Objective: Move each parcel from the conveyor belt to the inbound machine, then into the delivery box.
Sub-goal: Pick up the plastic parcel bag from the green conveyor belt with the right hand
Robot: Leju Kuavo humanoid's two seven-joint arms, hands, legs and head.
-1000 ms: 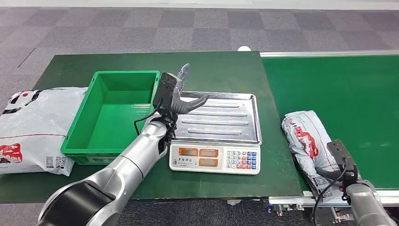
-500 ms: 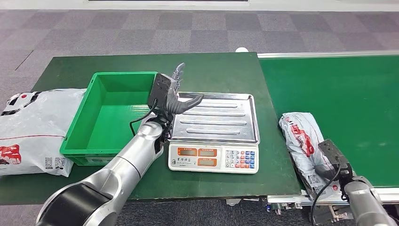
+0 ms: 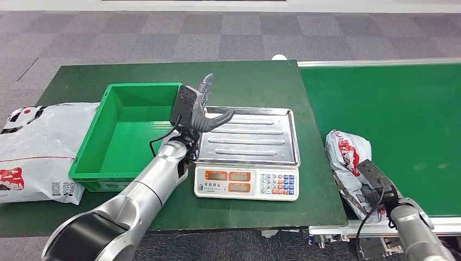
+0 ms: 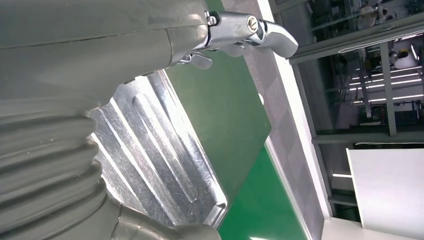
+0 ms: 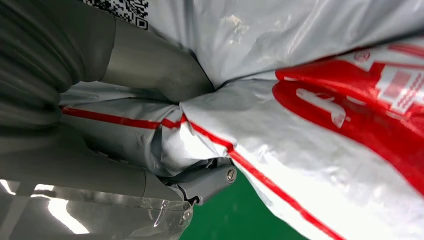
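Note:
A white and grey parcel [image 3: 347,157] with red print lies crumpled at the conveyor belt's [image 3: 402,114] near left edge. My right hand [image 3: 375,182] grips its near end; in the right wrist view the thumb [image 5: 150,70] presses into the parcel [image 5: 325,125] and darker fingers [image 5: 210,180] curl under it. The inbound machine is a weighing scale with a bare steel tray [image 3: 255,136]. My left hand [image 3: 201,109] hovers open at the tray's left edge, holding nothing. The left wrist view shows the tray [image 4: 150,150] under that hand's fingers [image 4: 250,30]. The green delivery box [image 3: 87,157] stands left of the scale.
A second large white parcel [image 3: 38,147] lies on the dark green table [image 3: 244,76], left of the box. The scale's keypad and displays [image 3: 247,183] face me. Grey carpet floor lies beyond the table.
My right hand has moved to the left with the parcel's near end, so the parcel has bunched up and grown shorter. My left hand has stayed put.

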